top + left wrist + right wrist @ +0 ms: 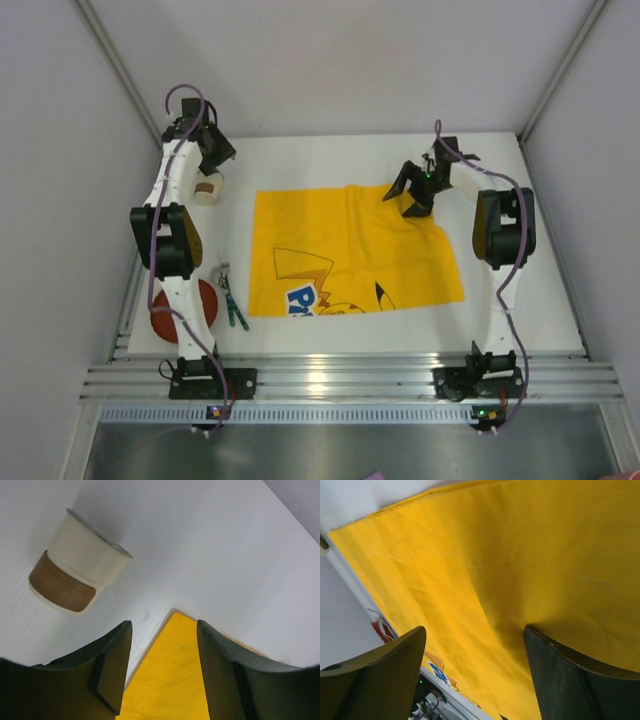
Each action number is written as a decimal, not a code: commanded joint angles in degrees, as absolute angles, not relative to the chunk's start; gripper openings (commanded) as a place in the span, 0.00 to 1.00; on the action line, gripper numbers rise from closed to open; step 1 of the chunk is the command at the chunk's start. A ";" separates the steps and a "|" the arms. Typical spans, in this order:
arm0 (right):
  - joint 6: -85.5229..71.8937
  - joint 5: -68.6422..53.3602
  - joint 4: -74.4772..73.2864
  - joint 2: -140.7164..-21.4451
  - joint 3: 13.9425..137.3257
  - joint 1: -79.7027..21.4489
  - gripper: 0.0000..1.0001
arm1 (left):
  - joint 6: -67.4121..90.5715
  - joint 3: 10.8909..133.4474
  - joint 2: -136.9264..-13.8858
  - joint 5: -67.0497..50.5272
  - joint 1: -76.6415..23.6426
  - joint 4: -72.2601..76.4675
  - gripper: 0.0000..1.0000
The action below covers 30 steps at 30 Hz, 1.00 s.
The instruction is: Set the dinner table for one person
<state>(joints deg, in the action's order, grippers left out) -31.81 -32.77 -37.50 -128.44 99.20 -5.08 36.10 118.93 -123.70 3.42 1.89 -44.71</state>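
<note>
top external: dinner table (320,160) runs long left-to-right, rail (340,380) nearest.

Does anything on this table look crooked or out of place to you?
The yellow cloth lies slightly askew, its edges not square with the dinner table, and it is creased near the right gripper. The cutlery sits in a loose crossed heap beside the red plate.

Lab cell: walled table (520,290), alu rail (340,378)
</note>
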 commanded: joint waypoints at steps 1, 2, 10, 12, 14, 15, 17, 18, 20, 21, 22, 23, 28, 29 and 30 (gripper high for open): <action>-32.34 -31.99 -36.65 -133.59 100.90 -7.21 0.80 | 38.14 122.86 -122.08 9.04 1.49 -47.46 0.60; -32.60 -31.91 -36.74 -132.98 100.38 -7.29 0.80 | 38.58 123.39 -122.52 9.66 1.49 -47.55 0.60; -31.38 -30.93 -33.84 -114.13 81.44 -7.29 0.79 | 39.47 135.07 -129.19 20.53 1.50 -48.61 0.63; -31.73 -31.38 -31.56 -109.71 76.23 -7.38 0.79 | 37.80 136.05 -130.34 24.15 1.58 -47.12 0.63; -32.69 -32.52 -29.46 -103.56 69.02 -7.38 0.79 | 35.87 136.58 -132.01 28.38 1.84 -43.95 0.64; -33.22 -32.78 -29.01 -101.80 67.08 -7.38 0.79 | 35.42 137.02 -132.71 29.35 2.02 -43.42 0.64; -33.40 -33.57 -29.00 -96.61 62.94 -7.38 0.79 | 34.72 138.34 -134.38 31.02 2.63 -43.85 0.65; -33.31 -33.75 -29.18 -94.94 62.06 -7.21 0.79 | 35.15 138.34 -134.65 30.76 3.85 -44.64 0.66; -32.79 -33.58 -30.49 -90.28 61.08 -7.21 0.81 | 37.60 136.50 -134.30 27.80 5.88 -46.57 0.65; -32.17 -33.40 -31.19 -88.87 61.26 -7.12 0.84 | 38.14 134.84 -133.77 26.29 8.06 -46.23 0.65; -31.73 -33.14 -31.72 -86.77 62.04 -7.03 0.86 | 38.41 130.65 -132.46 24.97 9.13 -45.45 0.65; -31.47 -32.96 -32.86 -85.97 62.57 -6.94 0.89 | 37.97 128.52 -131.93 22.00 10.79 -42.57 0.64; -29.62 -32.61 -36.73 -85.78 66.35 -6.50 0.91 | 34.46 125.24 -132.36 17.32 13.36 -39.38 0.64; -29.27 -32.43 -37.00 -86.22 66.53 -6.59 0.91 | 34.28 125.33 -132.62 16.97 14.06 -39.29 0.64; -28.92 -32.26 -37.00 -86.74 66.71 -6.50 0.91 | 34.28 125.33 -132.97 16.79 14.41 -38.77 0.64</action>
<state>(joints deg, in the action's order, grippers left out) -30.94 -32.58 -35.09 -86.11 64.34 -6.59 36.21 125.03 -134.13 19.73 14.17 -41.65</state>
